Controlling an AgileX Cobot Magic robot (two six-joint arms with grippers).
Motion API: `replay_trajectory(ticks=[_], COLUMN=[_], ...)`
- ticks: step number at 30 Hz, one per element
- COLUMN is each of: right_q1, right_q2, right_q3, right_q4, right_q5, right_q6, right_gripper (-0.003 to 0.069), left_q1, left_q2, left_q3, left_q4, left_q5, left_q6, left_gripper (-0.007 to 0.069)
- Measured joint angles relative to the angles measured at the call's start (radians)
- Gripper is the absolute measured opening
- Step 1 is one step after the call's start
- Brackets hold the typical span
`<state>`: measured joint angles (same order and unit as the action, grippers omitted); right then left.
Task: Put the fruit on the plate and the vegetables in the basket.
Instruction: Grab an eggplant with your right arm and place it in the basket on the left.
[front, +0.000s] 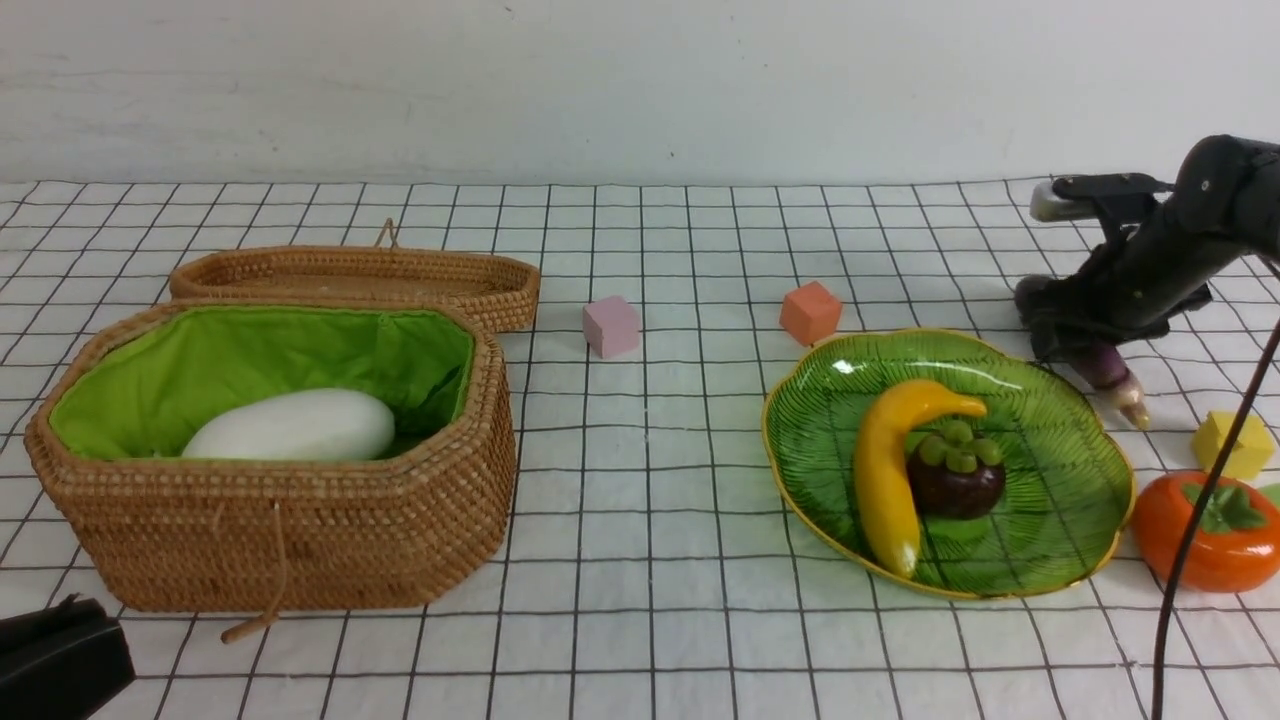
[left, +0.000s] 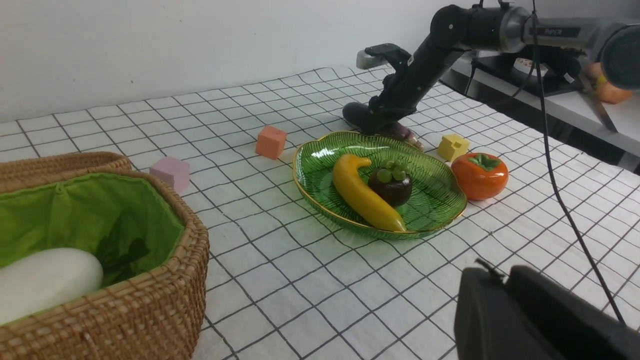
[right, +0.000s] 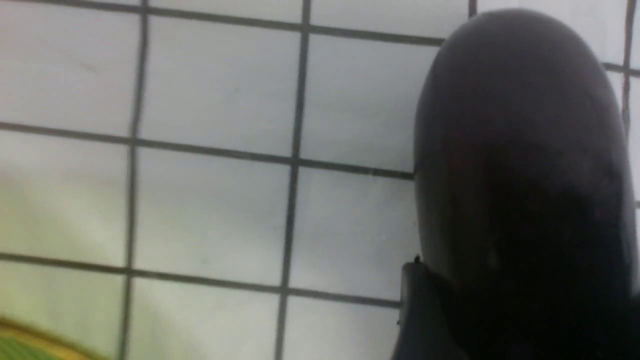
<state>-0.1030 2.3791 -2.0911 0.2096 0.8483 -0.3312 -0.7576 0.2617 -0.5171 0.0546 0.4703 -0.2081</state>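
The tan woven basket (front: 300, 530) with green lining holds a white radish (front: 290, 427). On the green leaf-shaped plate (front: 1060, 430) lie a yellow banana (front: 885, 470) and a dark mangosteen (front: 955, 482). An orange persimmon (front: 1215, 535) sits on the cloth right of the plate. Behind the plate, a dark-purple eggplant (front: 1112, 368) lies on the table with my right gripper (front: 1075, 335) down over it. In the right wrist view the eggplant (right: 520, 150) fills the jaws, one finger (right: 417, 310) against its side. My left gripper (left: 505, 272) is shut and empty, raised at the near left.
A shallow woven lid (front: 350, 278) lies behind the basket. A pink cube (front: 611, 326) and an orange cube (front: 810, 312) stand mid-table, and a yellow cube (front: 1235, 445) is by the persimmon. A black cable (front: 1190, 560) hangs across the persimmon.
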Motion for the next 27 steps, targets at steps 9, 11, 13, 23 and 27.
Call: replay_trajectory(ticks=[9, 11, 13, 23, 27], right_q1=[0.130, 0.233, 0.341, 0.764, 0.842], right_q2=[-0.327, -0.381, -0.400, -0.278, -0.183], right_q3=[-0.051, -0.052, -0.053, -0.052, -0.050], right_q4=[0.407, 0.538, 0.618, 0.620, 0.617], right_q5=[0.239, 0.276, 0.291, -0.033, -0.220], right_q6=[-0.156, -0.265, -0.343, -0.522, -0.577], right_gripper=[0.0398, 0.0398, 0.0398, 0.0398, 0.0398], left_q1=[0.000, 0.000, 0.000, 0.000, 0.000], left_q2=[0.000, 0.000, 0.000, 0.000, 0.000], left_q3=[0.000, 0.000, 0.000, 0.000, 0.000], left_q4=[0.105, 0.170, 0.230, 0.505, 0.577], left_q5=[0.002, 0.008, 0.021, 0.106, 0.111], left_q6=[-0.040, -0.106, -0.161, -0.401, -0.486], left_gripper=[0.0053, 0.0053, 0.0053, 0.0053, 0.0053])
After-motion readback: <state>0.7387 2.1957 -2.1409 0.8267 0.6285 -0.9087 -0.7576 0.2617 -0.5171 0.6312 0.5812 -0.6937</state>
